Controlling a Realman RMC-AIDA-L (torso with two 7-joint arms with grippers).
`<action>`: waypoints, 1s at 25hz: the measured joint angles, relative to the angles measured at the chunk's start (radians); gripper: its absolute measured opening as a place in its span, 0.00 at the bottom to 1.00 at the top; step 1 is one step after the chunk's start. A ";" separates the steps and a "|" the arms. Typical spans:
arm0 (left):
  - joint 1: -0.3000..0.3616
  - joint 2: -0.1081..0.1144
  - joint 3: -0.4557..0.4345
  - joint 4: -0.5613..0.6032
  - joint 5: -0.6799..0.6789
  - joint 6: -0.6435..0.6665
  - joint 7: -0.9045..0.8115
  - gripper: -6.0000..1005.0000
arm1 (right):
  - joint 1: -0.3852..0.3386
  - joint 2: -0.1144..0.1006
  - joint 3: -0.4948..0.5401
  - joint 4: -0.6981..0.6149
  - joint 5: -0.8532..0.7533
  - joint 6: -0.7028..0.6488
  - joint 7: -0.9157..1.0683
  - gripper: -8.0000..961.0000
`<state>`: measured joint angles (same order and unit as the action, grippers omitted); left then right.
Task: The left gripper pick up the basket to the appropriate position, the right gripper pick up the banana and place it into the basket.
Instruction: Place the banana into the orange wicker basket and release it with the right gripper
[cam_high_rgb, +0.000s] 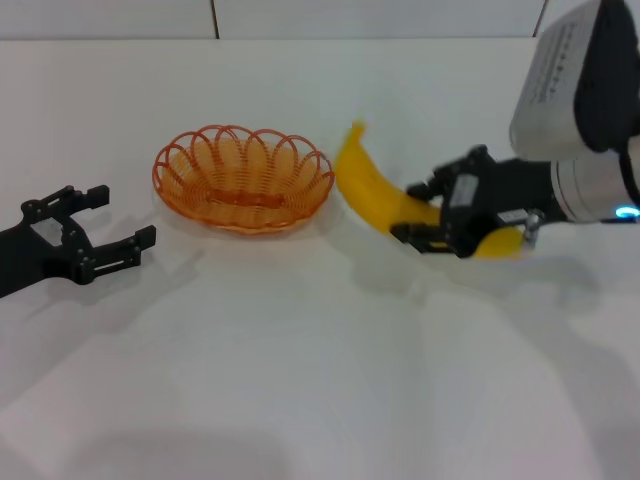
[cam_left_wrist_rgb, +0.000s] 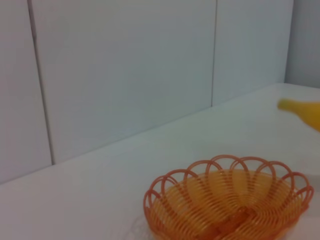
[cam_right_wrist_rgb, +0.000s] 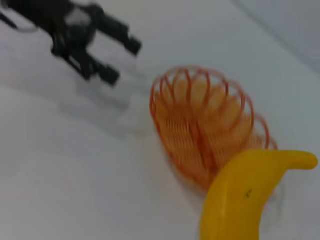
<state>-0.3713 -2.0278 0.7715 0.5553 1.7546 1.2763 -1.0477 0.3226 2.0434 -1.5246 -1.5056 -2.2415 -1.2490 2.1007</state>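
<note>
A plain white desk (cam_high_rgb: 300, 380) fills the foreground, its surface smooth and softly shadowed. Behind its far edge stands a pale wall (cam_left_wrist_rgb: 125, 70) of flat panels divided by thin dark vertical seams.

The basket (cam_high_rgb: 242, 178) sits upper centre on the table (cam_high_rgb: 300, 380); the banana (cam_high_rgb: 385, 200) is just right of it (held by the right gripper (cam_high_rgb: 425, 212)), the left gripper (cam_high_rgb: 110, 225) at far left.

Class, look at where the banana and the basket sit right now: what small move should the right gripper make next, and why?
Probably carry the banana a little further left, over the basket. The right gripper is shut on it beside the basket's rim, not yet above it. The left gripper waits open, apart from the basket.
</note>
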 joint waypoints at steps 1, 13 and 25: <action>0.000 0.000 0.000 0.000 0.000 0.000 0.000 0.88 | 0.000 0.000 0.000 0.000 0.027 0.018 -0.029 0.49; -0.016 -0.001 0.009 -0.001 -0.005 0.000 0.000 0.88 | 0.199 -0.001 -0.059 0.327 0.509 0.260 -0.507 0.51; -0.034 -0.003 0.009 -0.015 -0.003 0.003 -0.002 0.88 | 0.390 0.003 -0.276 0.594 0.517 0.551 -0.541 0.52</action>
<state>-0.4057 -2.0313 0.7808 0.5401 1.7516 1.2789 -1.0495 0.7125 2.0469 -1.8004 -0.9120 -1.7246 -0.6982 1.5598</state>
